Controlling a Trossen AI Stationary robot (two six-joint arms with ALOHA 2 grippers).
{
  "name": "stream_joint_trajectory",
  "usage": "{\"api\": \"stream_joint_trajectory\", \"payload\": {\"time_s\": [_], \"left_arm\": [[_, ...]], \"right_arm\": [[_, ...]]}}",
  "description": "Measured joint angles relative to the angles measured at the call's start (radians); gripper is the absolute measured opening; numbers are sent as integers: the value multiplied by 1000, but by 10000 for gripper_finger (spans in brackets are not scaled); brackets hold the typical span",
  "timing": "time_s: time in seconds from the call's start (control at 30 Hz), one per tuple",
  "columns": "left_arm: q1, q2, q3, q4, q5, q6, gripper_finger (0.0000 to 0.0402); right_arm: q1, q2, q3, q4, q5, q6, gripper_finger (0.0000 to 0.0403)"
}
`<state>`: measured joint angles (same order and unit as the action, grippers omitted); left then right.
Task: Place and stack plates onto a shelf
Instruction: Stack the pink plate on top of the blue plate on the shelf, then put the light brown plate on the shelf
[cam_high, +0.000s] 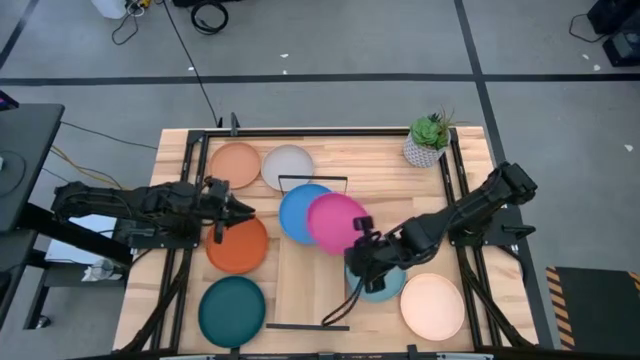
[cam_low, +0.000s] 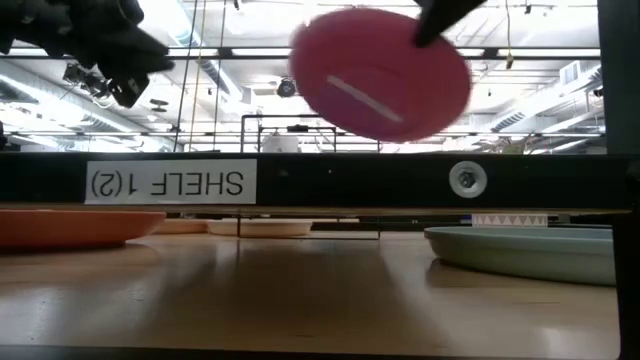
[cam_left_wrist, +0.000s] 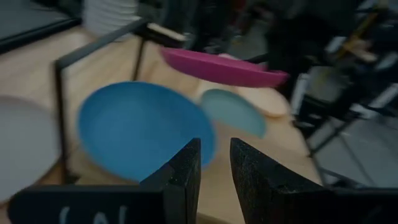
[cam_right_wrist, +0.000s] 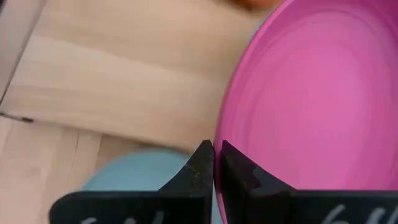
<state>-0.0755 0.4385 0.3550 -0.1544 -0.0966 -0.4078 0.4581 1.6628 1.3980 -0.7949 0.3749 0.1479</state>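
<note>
My right gripper (cam_high: 360, 238) (cam_right_wrist: 217, 163) is shut on the magenta plate (cam_high: 336, 221) (cam_low: 380, 75), which it carries in the air above the shelf board (cam_high: 300, 285), partly over the blue plate (cam_high: 298, 212) (cam_left_wrist: 140, 127). The blue plate lies flat on the shelf near its far wire frame (cam_high: 312, 180). The light blue plate (cam_high: 385, 285) (cam_low: 530, 250) rests on the table under the right gripper. My left gripper (cam_high: 243, 208) (cam_left_wrist: 214, 162) hovers over the far rim of the dark orange plate (cam_high: 238, 247), its fingers a narrow gap apart and holding nothing. My right gripper pinches the magenta plate's rim (cam_right_wrist: 219, 140) between its two fingers, on the side of the plate toward the table's right and near edges. The fingers reach in from the right at a slant. The plate is lifted clear and hangs slightly tilted in the low view.
Peach plate (cam_high: 235, 163) and grey plate (cam_high: 288, 165) lie at the table's far side, the teal plate (cam_high: 232, 311) near left, the cream plate (cam_high: 432, 306) near right. A potted plant (cam_high: 428, 140) stands in the far right corner. The shelf's near wire frame (cam_high: 305, 325) is at the near edge.
</note>
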Motion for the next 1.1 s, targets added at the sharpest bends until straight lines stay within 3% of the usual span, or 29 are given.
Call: {"api": "stream_joint_trajectory", "payload": {"time_s": [0.23, 0.43, 0.67, 0.9, 1.1], "left_arm": [[1, 7, -1, -163, -165, 1, 93], [1, 6, -1, -236, -260, 4, 93], [1, 6, -1, -251, -259, 31, 94], [1, 10, -1, -276, -254, 24, 94], [1, 97, -1, -288, -358, -63, 94]], "right_arm": [[-89, 125, 25, 150, 9, -241, 16], [-188, 179, 28, 185, 3, -301, 32], [-246, 168, 28, 197, -123, -287, 81], [-170, 73, 29, 90, -63, -166, 101], [-92, 58, 20, -33, 8, -23, 101]]}}
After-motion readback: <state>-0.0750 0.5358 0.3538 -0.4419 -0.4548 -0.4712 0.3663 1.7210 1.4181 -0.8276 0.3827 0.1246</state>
